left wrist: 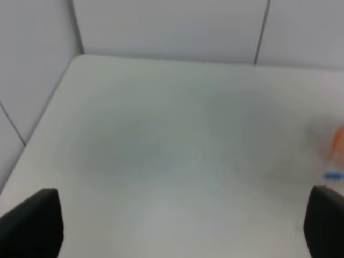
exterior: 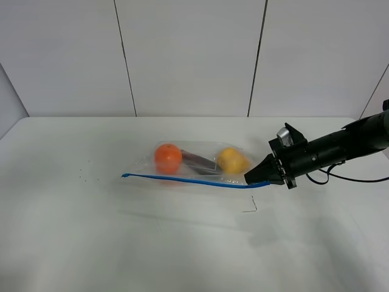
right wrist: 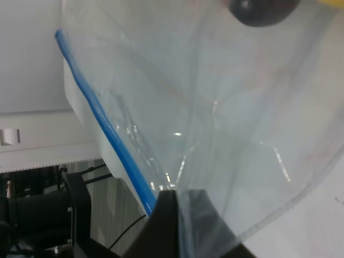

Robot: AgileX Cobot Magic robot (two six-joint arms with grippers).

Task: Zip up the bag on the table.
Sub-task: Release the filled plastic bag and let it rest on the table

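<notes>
Fruit shows through the clear bag, which lies with its zipper edge raised near the middle of the white tabletop, a little toward the right arm's side. Inside it an orange sits at the end away from that arm, a yellow fruit at the end nearer the arm, and a dark object lies between the 2. The blue zipper strip runs along the bag's near long edge, from a free tip beyond the orange to the end by the yellow fruit.

The right pincer reaches in low from the right and meets the bag at that end of the strip. In the right wrist view the crinkled film and the blue strip both run down to a dark finger, so the pincer is closed narrow on the bag's corner.

The left pincer is not in the high view. Its own camera shows 2 dark fingers spread wide with only bare tabletop between them, holding nothing. A blurred bit of orange and blue sits at the edge of that view, just above the right finger.
</notes>
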